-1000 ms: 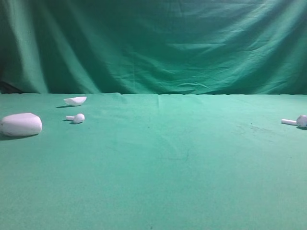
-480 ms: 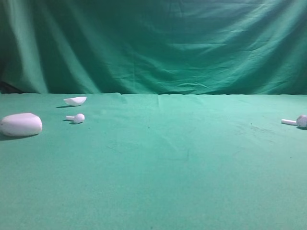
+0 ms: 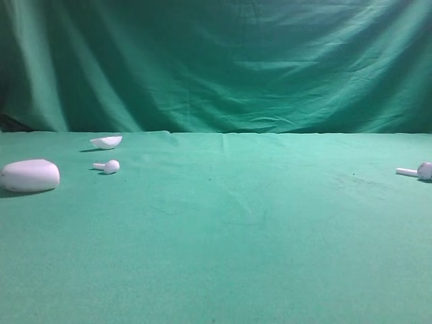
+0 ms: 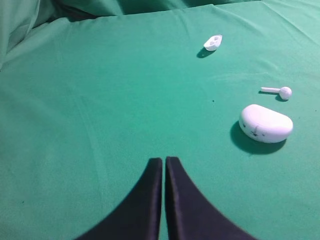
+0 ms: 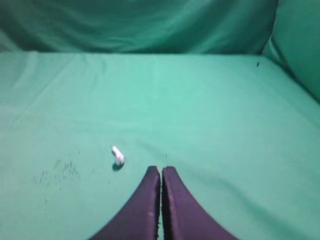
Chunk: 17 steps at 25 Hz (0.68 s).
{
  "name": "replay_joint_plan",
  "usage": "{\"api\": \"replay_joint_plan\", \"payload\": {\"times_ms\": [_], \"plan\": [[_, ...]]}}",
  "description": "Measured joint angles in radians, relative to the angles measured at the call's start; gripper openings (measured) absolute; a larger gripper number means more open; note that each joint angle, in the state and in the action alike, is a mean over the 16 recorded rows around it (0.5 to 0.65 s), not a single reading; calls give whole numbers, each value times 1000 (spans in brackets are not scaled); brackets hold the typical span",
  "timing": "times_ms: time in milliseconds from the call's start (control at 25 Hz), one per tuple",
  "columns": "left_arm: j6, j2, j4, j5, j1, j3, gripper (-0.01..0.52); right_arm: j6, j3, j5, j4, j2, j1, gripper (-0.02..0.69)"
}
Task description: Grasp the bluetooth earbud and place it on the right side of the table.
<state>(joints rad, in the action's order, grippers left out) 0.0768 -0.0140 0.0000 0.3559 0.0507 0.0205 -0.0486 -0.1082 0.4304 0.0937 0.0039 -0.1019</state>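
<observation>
Right end effector (image 5: 160, 172), jaws pressed together and empty, hung above the green tabletop (image 3: 223, 229); the left end effector (image 4: 163, 162) was likewise closed on nothing. The bluetooth earbud (image 3: 416, 171) lay at the tabletop's right edge; its twin earbud (image 3: 106, 166) lay beside the white case (image 3: 29, 175) at left
</observation>
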Motion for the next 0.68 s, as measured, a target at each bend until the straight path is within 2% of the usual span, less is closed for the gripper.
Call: {"api": "replay_joint_plan", "payload": {"times_ms": [280, 680], "plan": [[0, 0, 0, 0, 0, 0, 0, -35, 116, -42, -1, -13, 11, 0], [0, 0, 0, 0, 0, 0, 0, -63, 135, -46, -4, -13, 11, 0]]}}
